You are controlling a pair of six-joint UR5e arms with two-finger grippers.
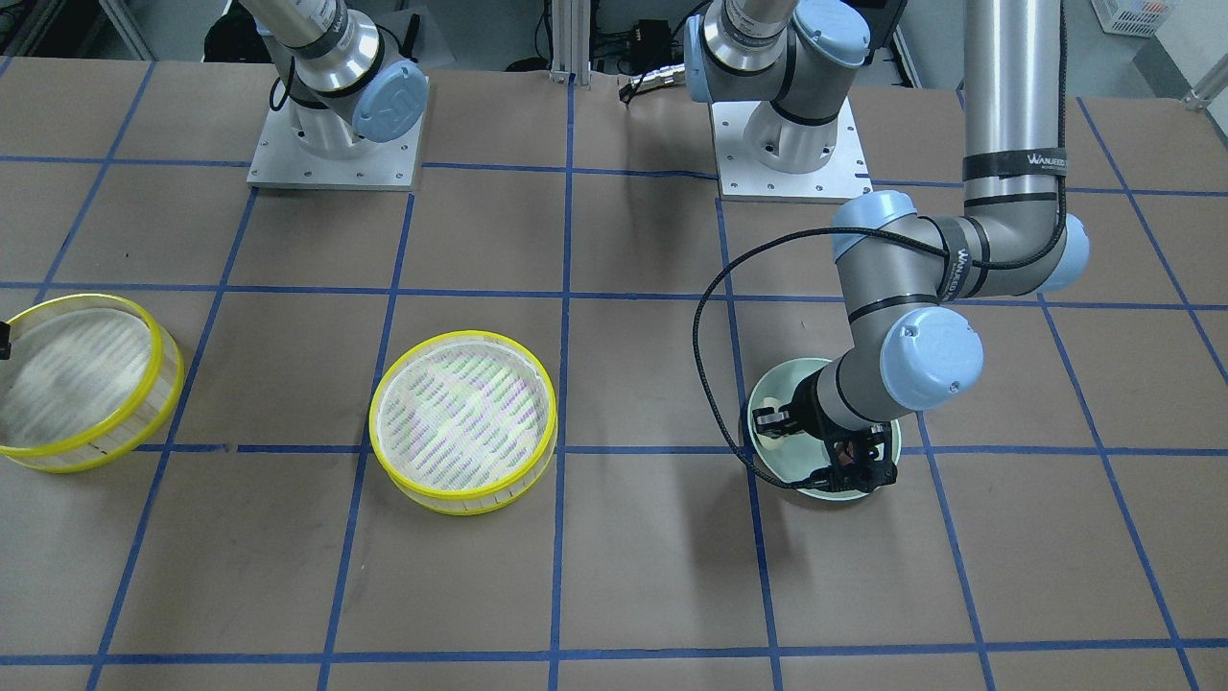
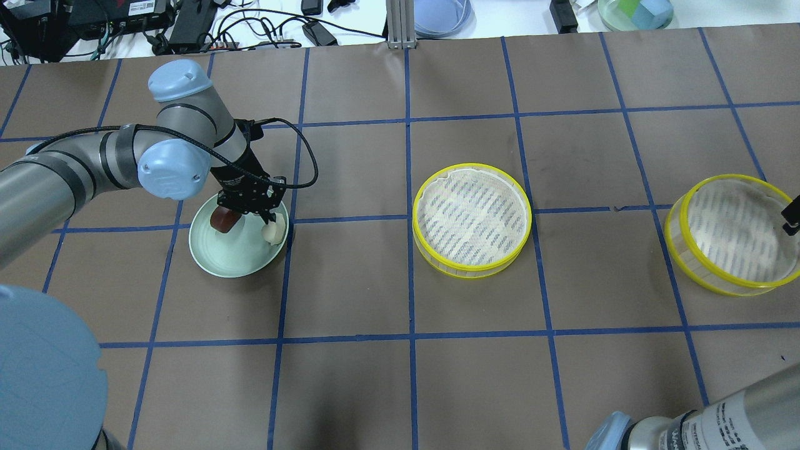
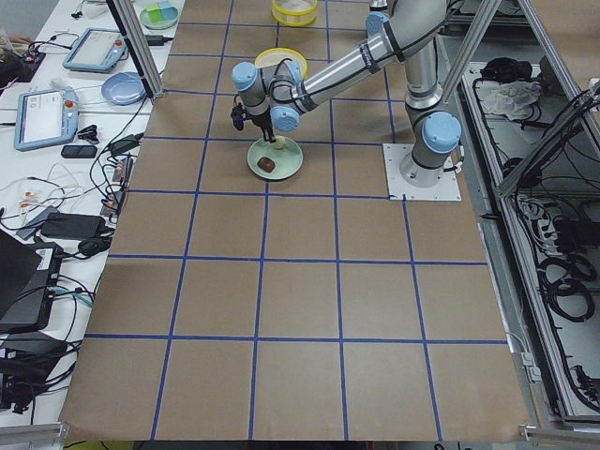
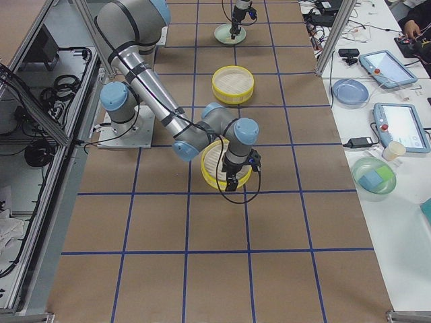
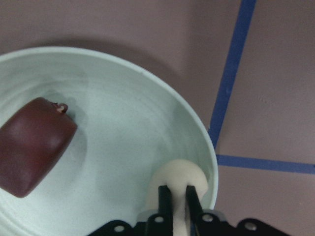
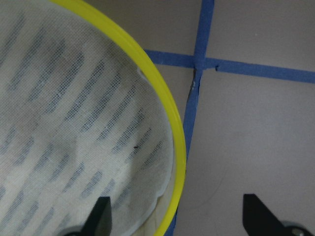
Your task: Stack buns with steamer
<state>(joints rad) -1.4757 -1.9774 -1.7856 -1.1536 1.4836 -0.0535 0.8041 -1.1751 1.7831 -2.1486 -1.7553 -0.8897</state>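
Overhead exterior, left hand (image 2: 269, 220) pinching cream bun (image 2: 273, 233) on plate (image 2: 231, 262), brown bun (image 2: 222, 220) beside, right hand (image 6: 177, 216) wide astride steamer (image 6: 167, 115) rim

**Brown-papered table with a blue grid**

We see a table (image 2: 475, 375) covered in brown paper and marked into squares by blue tape lines (image 2: 409, 337). Directly on it lie a pale green plate (image 2: 231, 262) toward the robot's left, a yellow-rimmed steamer basket (image 2: 472, 215) near the middle, and a second steamer basket (image 2: 731, 234) well apart toward the robot's right end. All three sit across tape lines. Two metal base plates (image 1: 278, 168) (image 1: 835, 182) are along the robot's edge.
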